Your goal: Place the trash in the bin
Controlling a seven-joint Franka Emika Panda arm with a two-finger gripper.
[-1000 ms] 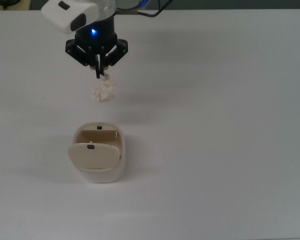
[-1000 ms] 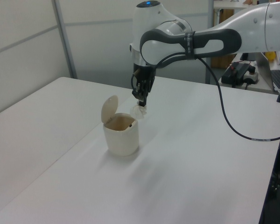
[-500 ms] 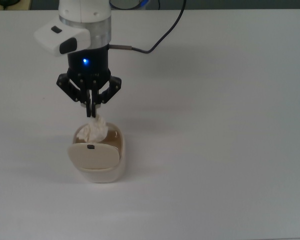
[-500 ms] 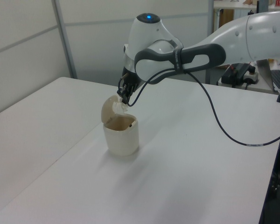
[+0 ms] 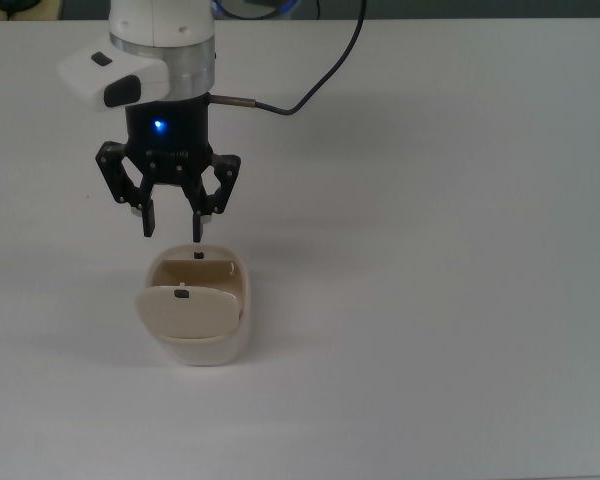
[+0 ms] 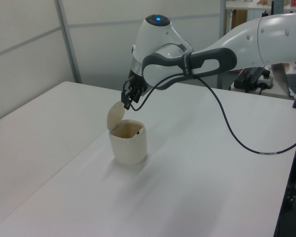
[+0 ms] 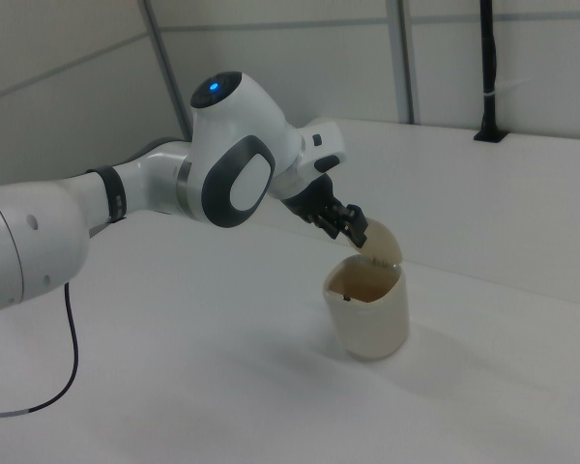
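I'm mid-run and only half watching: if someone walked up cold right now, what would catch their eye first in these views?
First the gripper, fingers spread open and empty, hanging just above the bin's opening near the middle of the white table. Next the small beige bin itself, its lid tipped up and the mouth exposed. No tissue wad shows anywhere on the table or between the fingers.

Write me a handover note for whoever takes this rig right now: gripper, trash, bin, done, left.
Gripper: open, empty, hovering by the bin's far rim in the top view.
Bin: upright on the table, lid swung up, mouth open.
Trash: not visible in any view, neither on the table nor between the fingers; presumably inside the bin, though the interior shows no clear wad.
Done: apparently the drop.
Left: confirm the trash is in, pull the arm back.
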